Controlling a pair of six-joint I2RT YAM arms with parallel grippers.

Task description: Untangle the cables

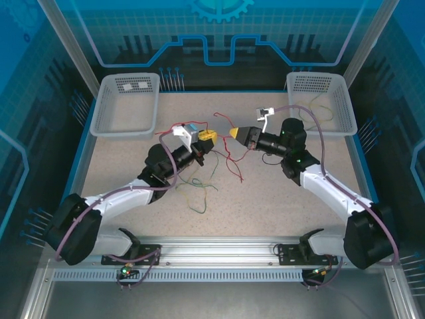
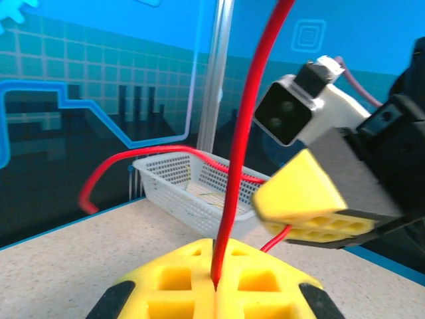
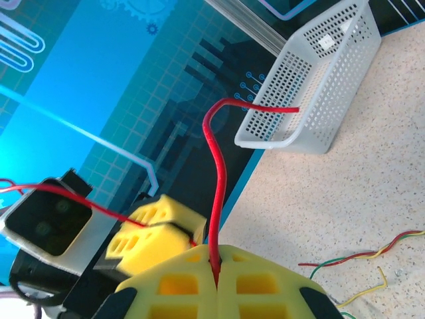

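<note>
Close up, jaws pinch seemingly one red cable (image 2: 232, 193)

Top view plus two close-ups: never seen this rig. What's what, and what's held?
Two robot arms are bolted at the near edge of a table, each ending in a two-finger gripper with yellow pads. The top view looks down from above and behind. The other two pictures come from a camera on each wrist, looking along that arm's own fingers.

The left gripper is shut on a red cable, pinched between its pads in the left wrist view. The right gripper is likewise shut on a red cable; whether it is the same one I cannot tell. The grippers face each other over mid-table.

The other thin cables to untangle, green, yellow and red, lie loose on the table. A white basket stands at the far left corner, another at the far right.
</note>
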